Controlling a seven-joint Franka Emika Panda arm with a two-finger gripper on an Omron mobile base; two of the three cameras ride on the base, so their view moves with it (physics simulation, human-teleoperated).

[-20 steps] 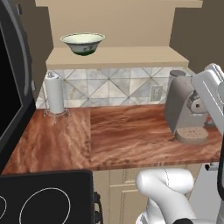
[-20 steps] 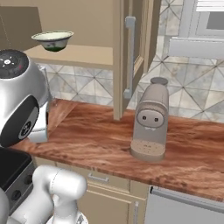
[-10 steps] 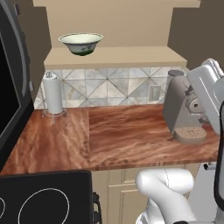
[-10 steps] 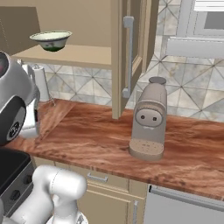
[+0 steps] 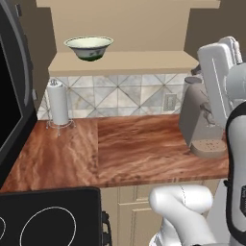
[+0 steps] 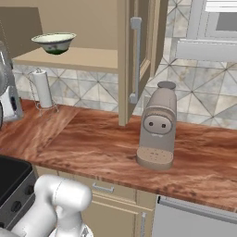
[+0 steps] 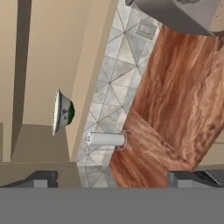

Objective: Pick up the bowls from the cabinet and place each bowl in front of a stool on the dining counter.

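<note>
Hanging with jaws spread wide and empty, the gripper (image 7: 111,178) faced the bowl (image 7: 62,112) well ahead on the cabinet (image 7: 41,144) shelf. No bowl had been lifted; both placements apparently remained.

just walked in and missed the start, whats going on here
The robot arm is facing an open wall cabinet with one bowl sitting on its shelf. Its tool is open, holds nothing and is rolled sideways, well short of the bowl. Below, on the wooden counter, stand a paper towel roll and a coffee machine.
</note>
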